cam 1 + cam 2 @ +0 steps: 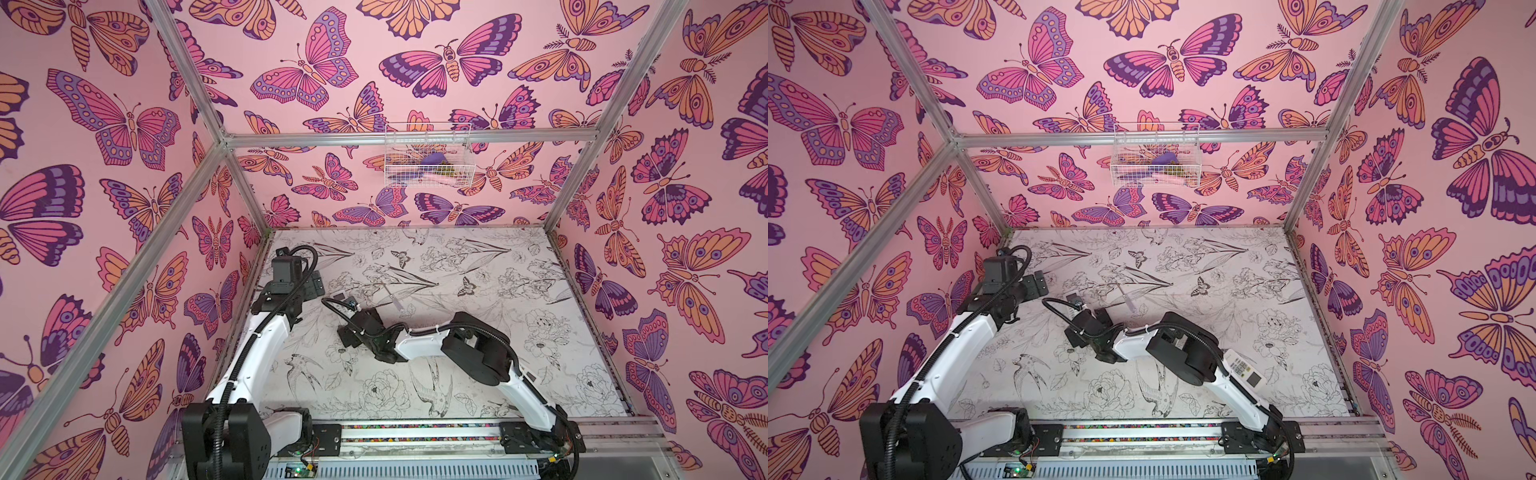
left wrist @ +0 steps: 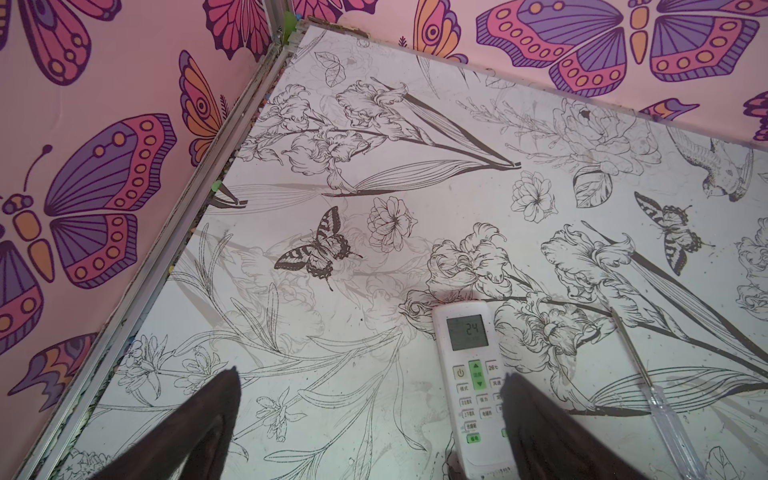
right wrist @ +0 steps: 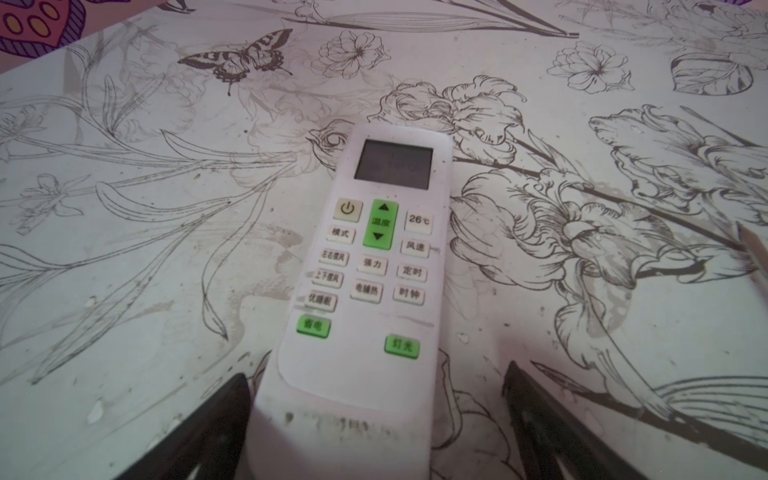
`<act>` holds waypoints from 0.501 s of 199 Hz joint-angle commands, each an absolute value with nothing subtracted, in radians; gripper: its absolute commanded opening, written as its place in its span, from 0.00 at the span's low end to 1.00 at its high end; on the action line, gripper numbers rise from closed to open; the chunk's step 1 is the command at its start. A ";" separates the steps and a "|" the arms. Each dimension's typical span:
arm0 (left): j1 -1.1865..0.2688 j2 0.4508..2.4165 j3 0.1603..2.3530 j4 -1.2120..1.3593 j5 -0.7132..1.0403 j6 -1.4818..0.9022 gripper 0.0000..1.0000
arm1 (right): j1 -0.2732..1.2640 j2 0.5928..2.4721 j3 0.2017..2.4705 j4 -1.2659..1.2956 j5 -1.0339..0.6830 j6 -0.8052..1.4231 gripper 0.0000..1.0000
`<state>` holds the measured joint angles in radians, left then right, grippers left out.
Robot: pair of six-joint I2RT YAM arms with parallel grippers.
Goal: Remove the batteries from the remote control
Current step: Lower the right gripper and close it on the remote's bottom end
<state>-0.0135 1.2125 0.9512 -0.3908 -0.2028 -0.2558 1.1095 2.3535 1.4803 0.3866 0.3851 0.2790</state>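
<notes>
On the table (image 1: 457, 257), printed with grey flowers and birds inside pink butterfly walls (image 1: 365, 183), the remote (image 3: 374, 270) lies buttons-up between the wide-open jaws of the right tool (image 3: 374, 370); batteries unseen. The left tool (image 2: 370, 372) gapes, empty.

Pink walls (image 1: 332, 62) printed with large butterflies in magenta, purple and orange close in the space at the back and on both sides. Silver aluminium frame bars (image 1: 411, 137) run along the panel joints, one horizontal across the back wall and others slanting down the corners. A white wire basket (image 1: 428, 179) hangs from the horizontal bar. The surface (image 1: 478, 257) below is white, covered in black line drawings of irises, peonies, swallows and butterflies, with faint smudges. A metal rail (image 1: 415, 432) with a multicoloured speckled strip edges its near side. The light is soft and even, with only faint shadows.
</notes>
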 commanded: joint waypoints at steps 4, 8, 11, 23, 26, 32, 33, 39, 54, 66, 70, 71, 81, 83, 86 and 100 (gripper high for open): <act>-0.021 1.181 0.947 -0.379 -0.207 -0.250 0.99 | 1.097 2.423 1.506 0.381 0.388 0.310 0.93; -0.021 1.179 0.948 -0.380 -0.202 -0.250 0.99 | 1.097 2.427 1.512 0.375 0.384 0.306 0.93; -0.021 1.177 0.951 -0.382 -0.200 -0.252 0.99 | 1.096 2.430 1.515 0.373 0.385 0.304 0.93; -0.022 1.175 0.964 -0.401 -0.198 -0.252 0.99 | 1.095 2.437 1.521 0.366 0.390 0.302 0.91; -0.023 1.176 0.966 -0.401 -0.200 -0.250 0.99 | 1.094 2.439 1.522 0.367 0.390 0.302 0.91; -0.027 1.178 0.968 -0.401 -0.209 -0.249 0.99 | 1.093 2.445 1.525 0.376 0.388 0.302 0.90; -0.027 1.178 0.968 -0.401 -0.210 -0.249 0.99 | 1.092 2.446 1.525 0.378 0.388 0.301 0.90; -0.030 1.181 0.964 -0.393 -0.217 -0.246 0.99 | 1.092 2.454 1.529 0.384 0.388 0.301 0.90; -0.035 1.178 0.951 -0.375 -0.204 -0.242 0.99 | 1.088 2.479 1.555 0.381 0.371 0.287 0.89; -0.036 1.174 0.957 -0.386 -0.186 -0.242 0.99 | 1.081 2.493 1.568 0.375 0.360 0.287 0.88; -0.037 1.174 0.960 -0.391 -0.186 -0.241 0.99 | 1.079 2.495 1.569 0.372 0.361 0.293 0.87; -0.038 1.174 0.962 -0.392 -0.186 -0.242 0.99 | 1.079 2.495 1.569 0.372 0.361 0.293 0.87; -0.044 1.176 0.966 -0.396 -0.201 -0.238 0.99 | 1.070 2.498 1.568 0.379 0.356 0.313 0.84; -0.045 1.177 0.965 -0.394 -0.205 -0.238 0.99 | 1.069 2.499 1.568 0.382 0.354 0.317 0.83; -0.047 1.178 0.964 -0.391 -0.209 -0.235 0.99 | 1.068 2.500 1.566 0.386 0.353 0.320 0.82; -0.051 1.178 0.951 -0.370 -0.201 -0.233 0.99 | 1.066 2.508 1.571 0.394 0.340 0.308 0.78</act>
